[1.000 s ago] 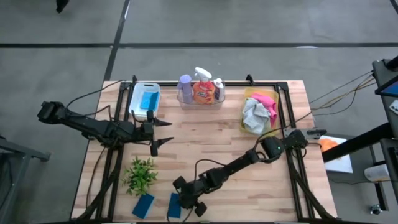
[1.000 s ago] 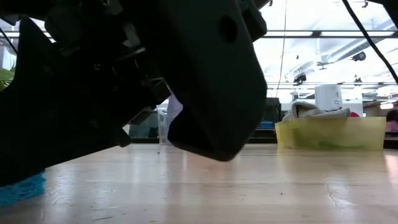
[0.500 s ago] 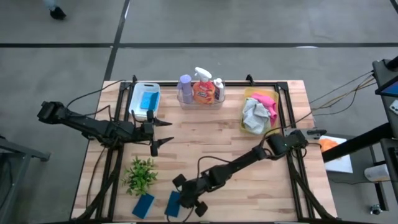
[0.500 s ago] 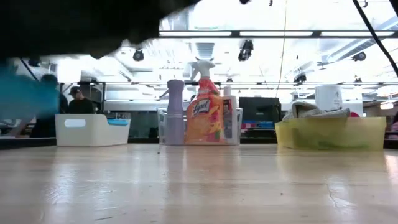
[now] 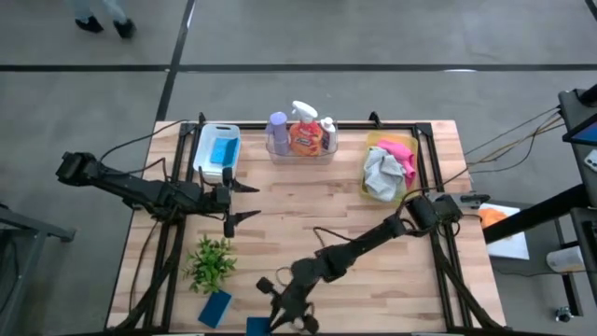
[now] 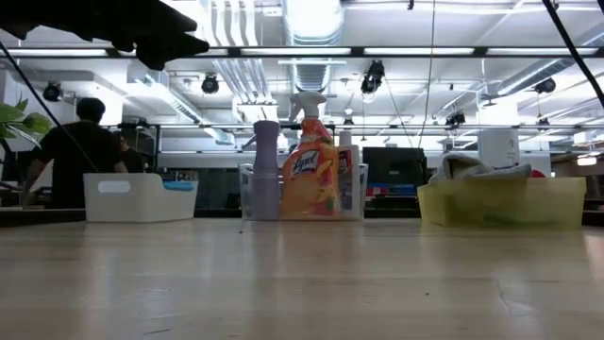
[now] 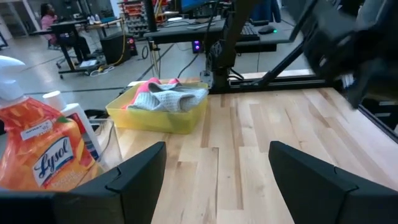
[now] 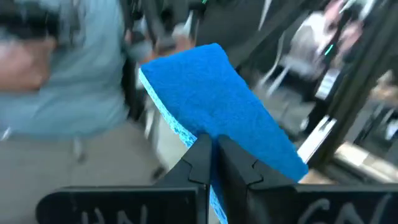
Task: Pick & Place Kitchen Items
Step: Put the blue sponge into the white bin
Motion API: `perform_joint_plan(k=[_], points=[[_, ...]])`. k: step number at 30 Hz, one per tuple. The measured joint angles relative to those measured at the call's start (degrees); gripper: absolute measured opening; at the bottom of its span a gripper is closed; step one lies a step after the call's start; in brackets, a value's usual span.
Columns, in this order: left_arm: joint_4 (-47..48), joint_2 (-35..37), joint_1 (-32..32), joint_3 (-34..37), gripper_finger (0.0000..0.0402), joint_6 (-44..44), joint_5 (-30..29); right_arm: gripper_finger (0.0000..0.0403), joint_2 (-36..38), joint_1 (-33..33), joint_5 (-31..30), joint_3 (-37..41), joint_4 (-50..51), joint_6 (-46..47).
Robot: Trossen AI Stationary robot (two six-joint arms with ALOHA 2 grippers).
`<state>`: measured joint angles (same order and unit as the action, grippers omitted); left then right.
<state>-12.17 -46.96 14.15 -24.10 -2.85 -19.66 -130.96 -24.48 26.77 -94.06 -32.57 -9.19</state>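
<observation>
Wooden boards are making up the surface (image 5: 308, 215) in the high view, with grey floor all around it. At the upper middle of the frame, a clear tray (image 5: 300, 149) is holding the purple bottle (image 5: 277, 129), the orange spray bottle (image 5: 304, 135) and the small white bottle (image 5: 327, 131). At the upper left, a white tray (image 5: 203, 149) is holding a blue sponge (image 5: 222, 149). At the upper right, a yellow tray (image 5: 373, 140) is holding the pink cloth (image 5: 398, 151) and the grey cloth (image 5: 381, 175). The left gripper (image 5: 244, 201) is hanging at the middle left with its fingers wide apart and nothing between them. The right gripper (image 5: 270, 317) is reaching to the bottom middle, squeezing a second sponge (image 5: 257, 326) at the frame's lower edge. A third sponge (image 5: 215, 307) is lying at the lower left, just below a green plant (image 5: 211, 262).

Looking level across the surface in the low view, the bottles are standing in the middle, and a person (image 6: 71, 156) is sitting far back at the left.

Looking from the left wrist, the orange spray bottle is showing at the lower left.

Looking from the right wrist, the dark fingers (image 8: 199, 163) are pinching the second sponge in the middle of the frame.
</observation>
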Motion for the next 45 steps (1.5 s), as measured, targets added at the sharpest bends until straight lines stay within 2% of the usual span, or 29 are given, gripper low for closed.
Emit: perform_joint_plan(k=[4, 8, 14, 21, 24, 28, 33, 40, 45], points=[[0.1, 0.0, 0.0, 0.0, 0.0289, -0.2, 1.2, 0.0018, 0.5, 1.6, -2.1, 8.6, -17.7, 5.7], [0.1, 0.0, 0.0, 0.0, 0.0289, -0.9, 4.4, 0.0018, 3.2, 4.7, -3.2, 17.1, -27.5, 11.9], [0.6, 0.0, 0.0, 0.0, 0.0289, -1.9, 11.6, 0.0018, 10.8, 9.3, -5.1, 28.4, -30.1, 16.4], [2.1, -0.1, 0.0, 0.0, 0.0289, -2.1, 19.3, 0.0018, 21.2, 12.4, -6.8, 37.9, -29.5, 16.0], [1.0, -0.1, 0.0, 0.0, 0.0289, -1.9, 20.2, 0.0018, 24.0, 13.4, -8.3, 39.7, -27.6, 15.3], [-1.8, -1.3, 0.1, 0.0, 0.0289, -1.4, 20.4, 0.0018, 24.2, 14.6, -9.4, 40.1, -25.5, 15.0], [-6.6, -6.3, 0.2, 0.0, 0.0289, -1.8, 23.3, 0.0018, 23.3, 15.5, -11.8, 39.8, -24.3, 15.3], [-13.6, -12.5, 0.4, 0.0, 0.0289, -4.7, 27.6, 0.0018, 23.2, 15.9, -11.9, 39.8, -24.4, 15.9], [-17.9, -15.0, 0.5, 0.0, 0.0289, -4.9, 28.0, 0.0018, 23.2, 15.9, -11.9, 39.8, -24.3, 15.9]])
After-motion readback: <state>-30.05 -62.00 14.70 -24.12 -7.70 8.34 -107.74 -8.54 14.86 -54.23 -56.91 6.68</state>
